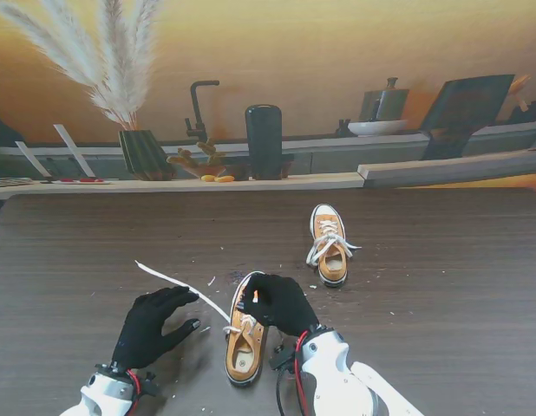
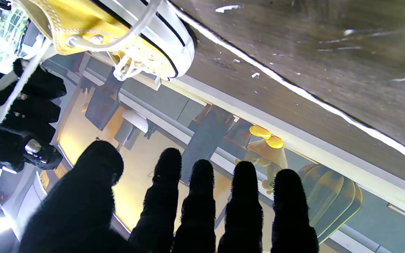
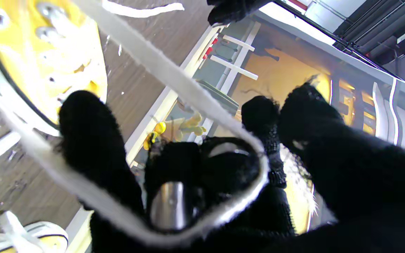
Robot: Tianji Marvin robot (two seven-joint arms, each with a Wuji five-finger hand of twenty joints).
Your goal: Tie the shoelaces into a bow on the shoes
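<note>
Now right hand (image 1: 281, 303) loops limp white lace (image 3: 174, 84) beside near sneaker (image 1: 244, 334); left hand (image 1: 151, 325) spread, empty; grip lace mid-length, probably slippery.

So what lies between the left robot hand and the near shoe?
In the stand view, one white lace crosses that gap; otherwise bare table separates the left robot hand from the near shoe.

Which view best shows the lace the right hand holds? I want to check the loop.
The right wrist view: the lace curves in a loop around the right hand's fingers. The stand view shows only a thin strip trailing left; the left wrist view shows a short piece.
</note>
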